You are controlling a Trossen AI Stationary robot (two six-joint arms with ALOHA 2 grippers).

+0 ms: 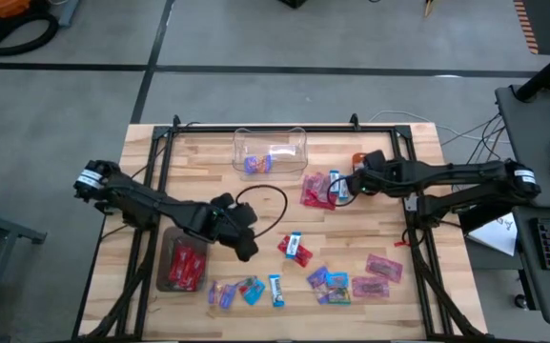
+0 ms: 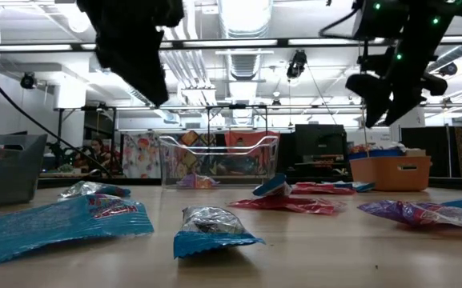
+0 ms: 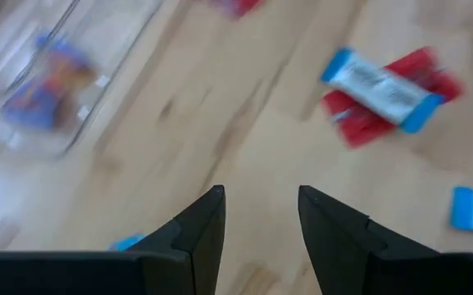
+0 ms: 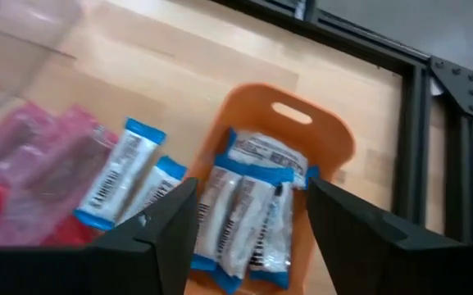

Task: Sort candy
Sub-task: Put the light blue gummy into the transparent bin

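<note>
Right gripper (image 4: pixel 248 217) open, empty, above orange bowl (image 4: pixel 334 139); at least four blue-and-white candies (image 4: pixel 244 209) in the bowl, two more beside it on the red pile (image 1: pixel 315 191). Left gripper (image 3: pixel 256 217) open, empty, mid-table. Clear box (image 1: pixel 270 150): one purple candy, blurred. Dark tray (image 1: pixel 182 264): red candies, count unclear. Roughly ten loose candies (image 1: pixel 295 249) along the near edge.

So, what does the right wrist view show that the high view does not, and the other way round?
Only the right wrist view looks into the orange bowl and shows blue-and-white candies lying inside it. Only the high view shows the left gripper, the whole clear box and the candies scattered along the near side. Both show the right gripper, jaws open, and the red and pink candies beside it.
</note>
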